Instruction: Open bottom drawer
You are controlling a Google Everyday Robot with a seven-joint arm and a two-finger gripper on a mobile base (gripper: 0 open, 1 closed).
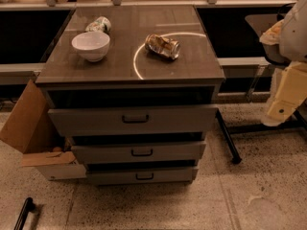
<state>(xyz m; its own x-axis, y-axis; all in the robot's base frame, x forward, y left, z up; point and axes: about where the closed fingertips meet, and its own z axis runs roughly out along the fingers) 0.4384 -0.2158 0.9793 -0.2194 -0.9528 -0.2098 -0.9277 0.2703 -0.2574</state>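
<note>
Centrally, cabinet top (120,63) with bowl (90,45) and can (162,46) above bottom drawer (110,176); speckled floor (249,195); tool (279,113) far right, state unclear.

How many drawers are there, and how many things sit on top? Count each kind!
Drawers: 3, with the bottom drawer lowest
White bowl: 1
Crushed can: 1
Green-and-white container: 1
Total: 6
The gripper hangs at the right, away from the drawers.
</note>
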